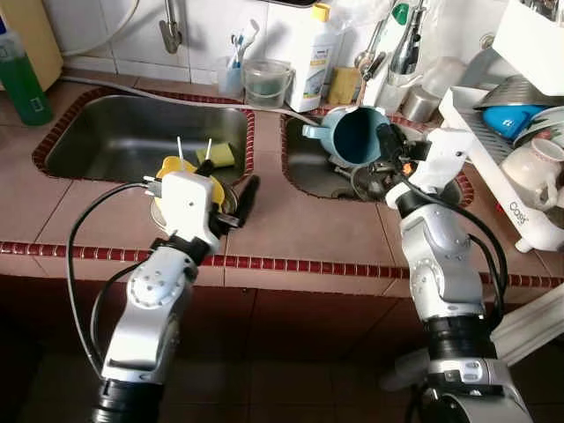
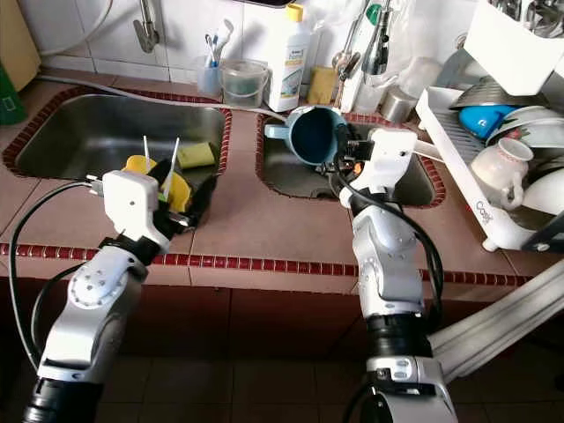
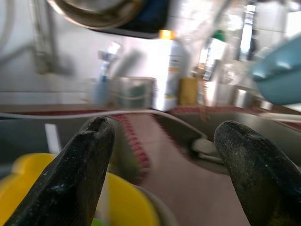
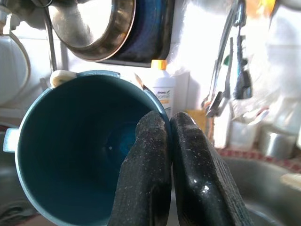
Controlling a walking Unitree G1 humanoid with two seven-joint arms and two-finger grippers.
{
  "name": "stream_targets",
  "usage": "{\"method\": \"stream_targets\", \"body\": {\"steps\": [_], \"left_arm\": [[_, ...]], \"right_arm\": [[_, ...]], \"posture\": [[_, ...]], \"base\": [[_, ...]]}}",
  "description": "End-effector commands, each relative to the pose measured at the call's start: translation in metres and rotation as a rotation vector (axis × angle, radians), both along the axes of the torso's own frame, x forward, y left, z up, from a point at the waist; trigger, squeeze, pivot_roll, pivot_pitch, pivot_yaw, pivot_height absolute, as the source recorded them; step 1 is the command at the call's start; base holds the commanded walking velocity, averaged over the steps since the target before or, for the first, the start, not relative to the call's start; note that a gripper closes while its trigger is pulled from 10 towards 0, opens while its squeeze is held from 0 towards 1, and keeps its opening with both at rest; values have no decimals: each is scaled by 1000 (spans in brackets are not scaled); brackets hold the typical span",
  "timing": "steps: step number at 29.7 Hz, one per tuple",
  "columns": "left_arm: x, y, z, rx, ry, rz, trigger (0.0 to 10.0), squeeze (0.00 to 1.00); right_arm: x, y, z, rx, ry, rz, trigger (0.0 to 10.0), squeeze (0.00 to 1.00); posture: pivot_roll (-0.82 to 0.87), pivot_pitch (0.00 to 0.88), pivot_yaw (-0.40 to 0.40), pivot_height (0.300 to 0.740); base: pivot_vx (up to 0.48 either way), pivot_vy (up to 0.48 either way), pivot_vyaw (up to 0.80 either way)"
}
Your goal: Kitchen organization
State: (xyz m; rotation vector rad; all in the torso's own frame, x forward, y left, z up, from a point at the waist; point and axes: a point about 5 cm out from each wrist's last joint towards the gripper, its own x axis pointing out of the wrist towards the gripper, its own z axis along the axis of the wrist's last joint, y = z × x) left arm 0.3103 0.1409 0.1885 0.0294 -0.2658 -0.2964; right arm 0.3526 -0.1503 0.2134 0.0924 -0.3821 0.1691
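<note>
A teal mug (image 1: 352,134) hangs tilted on its side above the right sink (image 1: 304,172), its mouth facing me. My right gripper (image 4: 170,117) is shut on the mug's rim (image 4: 155,106), one finger inside and one outside. My left gripper (image 3: 164,127) is open at the front right corner of the left sink (image 1: 115,132), its black fingers (image 1: 249,192) just beyond a yellow cup (image 1: 176,172) with two white sticks in it. The yellow cup (image 3: 127,202) sits below and before the open fingers, not between them.
A yellow-green sponge (image 1: 220,155) lies in the left sink. Along the back wall stand a small clear bucket (image 1: 266,81), a white bottle (image 1: 313,57) and a green bottle (image 1: 22,79). A white dish rack (image 1: 520,159) with bowls and cups stands at the right.
</note>
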Motion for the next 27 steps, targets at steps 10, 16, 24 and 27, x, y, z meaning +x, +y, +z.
{"method": "stream_targets", "body": {"steps": [10,16,24,27], "left_arm": [[13,7,9,-71,10,76,10000,0],[15,14,14,-64,-2,102,10000,0],[13,18,14,-58,-20,140,10000,0],[13,17,10,-89,13,141,10000,0]], "right_arm": [[-12,-4,8,-88,-95,-74,10000,0],[-14,-4,9,-114,-117,-92,10000,0],[-18,-9,12,-152,-157,-141,10000,0],[-19,-7,9,-172,-157,-145,10000,0]], "posture": [[-140,31,-95,740],[-139,37,-95,740],[-140,41,-99,740],[-140,43,-99,740]], "base": [[0,0,0],[0,0,0],[0,0,0],[0,0,0]]}}
